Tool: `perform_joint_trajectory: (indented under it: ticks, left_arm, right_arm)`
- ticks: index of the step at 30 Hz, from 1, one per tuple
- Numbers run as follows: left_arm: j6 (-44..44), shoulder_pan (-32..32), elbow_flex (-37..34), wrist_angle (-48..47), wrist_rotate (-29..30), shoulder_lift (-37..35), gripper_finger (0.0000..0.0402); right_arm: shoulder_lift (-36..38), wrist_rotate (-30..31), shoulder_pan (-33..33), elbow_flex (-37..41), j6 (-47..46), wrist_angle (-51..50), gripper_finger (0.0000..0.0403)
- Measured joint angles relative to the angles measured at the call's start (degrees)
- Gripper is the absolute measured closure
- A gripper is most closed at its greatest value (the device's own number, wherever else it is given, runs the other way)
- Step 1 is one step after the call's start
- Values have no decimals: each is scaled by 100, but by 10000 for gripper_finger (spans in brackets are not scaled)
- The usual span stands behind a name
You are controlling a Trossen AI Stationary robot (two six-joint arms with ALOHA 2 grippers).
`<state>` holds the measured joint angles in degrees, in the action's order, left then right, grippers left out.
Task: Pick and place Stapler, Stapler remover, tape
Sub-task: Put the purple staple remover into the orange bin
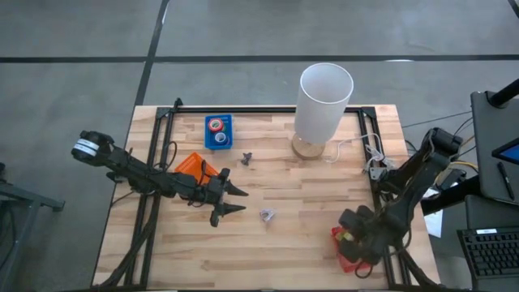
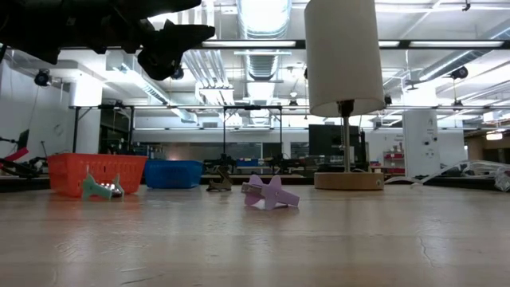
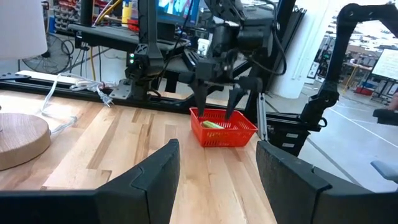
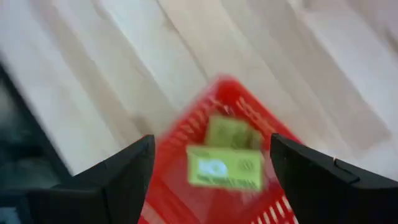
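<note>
The right claw hangs spread open just above the red basket at the counter's near right corner, where yellow-green pieces lie. To finish well it should lift straight up, clear of the rim. The left claw, also open and empty, hovers mid-counter. The blue bin at the far left holds two tape rolls; beside it sits an orange basket, contents unclear. Three small staple removers remain loose on the counter.

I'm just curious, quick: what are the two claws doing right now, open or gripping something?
Left gripper: open, holding nothing, above the table's middle.
Right gripper: open, empty, above the red basket with yellow-green pieces inside.
</note>
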<state>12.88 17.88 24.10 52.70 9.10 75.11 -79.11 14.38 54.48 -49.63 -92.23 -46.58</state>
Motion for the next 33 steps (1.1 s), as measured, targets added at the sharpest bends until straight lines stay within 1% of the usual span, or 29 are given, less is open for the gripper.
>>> perform_joint_trajectory:
  ticks: [2,6,8,12,17,21,24,28,33]
  left_arm:
    - [-14,1,0,0,0,0,188]
    - [-23,1,0,-4,21,-1,188]
    - [-24,-1,0,-4,24,-2,188]
    - [-27,1,0,-5,24,-2,188]
    - [-28,-1,0,-25,43,-2,188]
    - [-28,-1,0,-41,42,-2,188]
    - [-28,0,0,-75,42,-2,188]
    - [-26,1,0,-159,42,-2,188]
    - [-21,1,0,-196,42,-2,188]
  right_arm:
    - [135,397,-21,-48,237,114,97]
    - [289,1527,-126,-82,1250,807,99]
    - [301,1870,-295,-82,1776,1149,99]
    - [108,1926,-820,-82,3513,1868,105]
    - [-467,1926,-1443,-78,6221,3187,121]
    - [-919,1876,-1852,-76,7679,4364,137]
    - [-1197,1872,-2109,-76,8198,4927,148]
    - [-1543,1842,-2407,-73,8350,5318,161]
    - [-2020,1396,-2726,-69,8352,5649,172]
